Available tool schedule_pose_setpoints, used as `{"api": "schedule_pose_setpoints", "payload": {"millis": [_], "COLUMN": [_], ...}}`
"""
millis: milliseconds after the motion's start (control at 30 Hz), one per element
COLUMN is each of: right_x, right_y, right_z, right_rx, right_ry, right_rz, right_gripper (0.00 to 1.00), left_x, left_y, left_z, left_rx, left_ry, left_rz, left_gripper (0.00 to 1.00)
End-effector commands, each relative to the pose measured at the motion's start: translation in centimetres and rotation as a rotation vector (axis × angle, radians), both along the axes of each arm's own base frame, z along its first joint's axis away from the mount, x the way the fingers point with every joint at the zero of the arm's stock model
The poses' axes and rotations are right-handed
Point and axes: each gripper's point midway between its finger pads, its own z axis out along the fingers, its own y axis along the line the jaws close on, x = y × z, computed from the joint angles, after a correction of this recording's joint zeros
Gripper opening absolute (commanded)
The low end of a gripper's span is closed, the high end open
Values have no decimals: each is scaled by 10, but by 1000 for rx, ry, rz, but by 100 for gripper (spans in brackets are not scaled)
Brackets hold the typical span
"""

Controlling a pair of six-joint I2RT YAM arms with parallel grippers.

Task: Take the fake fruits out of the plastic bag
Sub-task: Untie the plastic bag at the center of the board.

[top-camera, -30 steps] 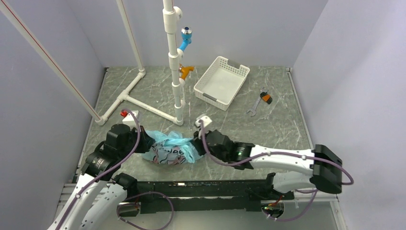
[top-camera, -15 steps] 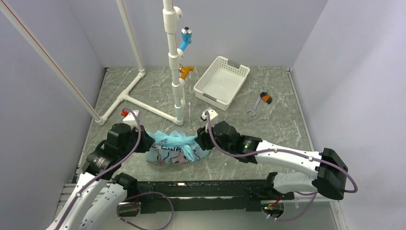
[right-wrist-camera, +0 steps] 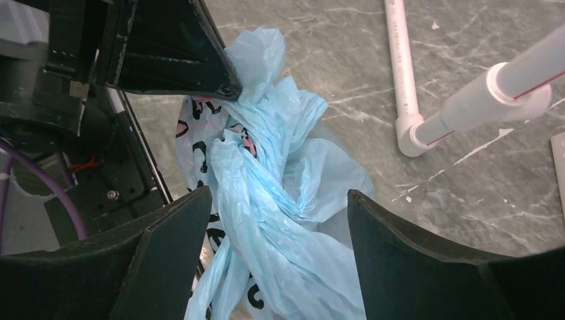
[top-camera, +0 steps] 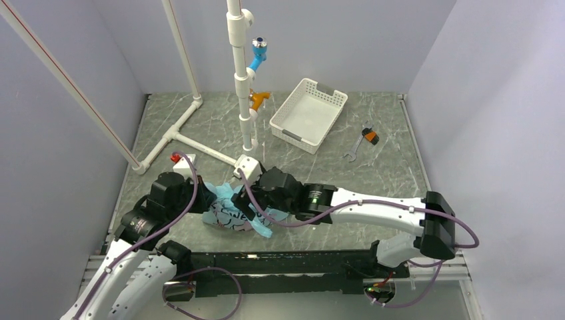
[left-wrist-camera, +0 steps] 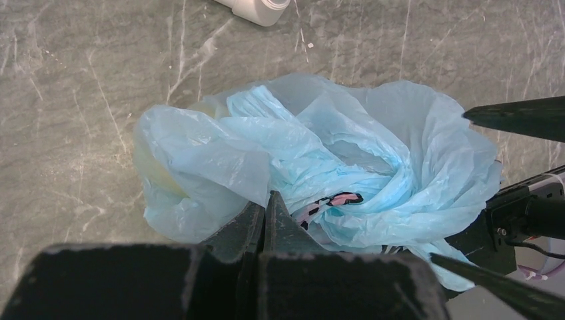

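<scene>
Pinching a fold of the crumpled light-blue plastic bag [top-camera: 225, 217] in the clenched left gripper [left-wrist-camera: 264, 200]; straddling its twisted handles with the right gripper [right-wrist-camera: 276, 200], jaws spread wide; resting the bag on the table [top-camera: 373, 173], near edge, fake fruits hidden inside.

Robotics lab, enclosed test cell. Grey marble-pattern worktop [top-camera: 386, 175] boxed in by plain pale walls [top-camera: 346, 40]. Two white-and-black robot arms, left [top-camera: 143, 220] and right [top-camera: 373, 210], mounted on a black rail [top-camera: 280, 263] at the near edge, with purple cables [top-camera: 193, 183] looped along them. Staged props: white PVC pipe frame [top-camera: 234, 40], perforated basket [top-camera: 310, 117], small wrench [top-camera: 363, 140].
</scene>
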Motion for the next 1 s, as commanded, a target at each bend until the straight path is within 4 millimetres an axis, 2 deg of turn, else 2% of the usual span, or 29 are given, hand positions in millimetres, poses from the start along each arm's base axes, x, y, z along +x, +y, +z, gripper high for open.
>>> {"api": "schedule_pose_setpoints", "payload": {"millis": [0,167,333,400,500,533,600,833,967], "right_x": [-10,-19,-12,-5,5,8,8,6,20], "right_y": [16,37,39,37,29,26,22,-2,-24], "right_z": [8,-1,-10,-9,-6,-4,1,31,45], "right_rx": [-20,-71,-95,-96,-96,-87,-76,71,213], "right_ry": [-65,-105,-143,-156,-184,-192,-195,-193,-52], "right_rz": [66,72,13,-26,-94,-113,-124,-115,-128], "right_gripper": [79,77,69,58,25,20,14,7,3], "left_x": [3,3,2,1,2,2,1,1,0], "left_y": [0,1,0,-1,-1,-1,-1,5,8], "left_z": [6,6,5,5,4,4,4,7,10], "left_rx": [3,5,7,5,8,9,6,14,10], "left_ry": [-30,-29,-22,-22,-17,-14,-16,-29,-48], "left_rz": [3,9,4,2,2,0,0,29,46], "left_gripper": [0,0,0,0,0,0,0,0,0]}}
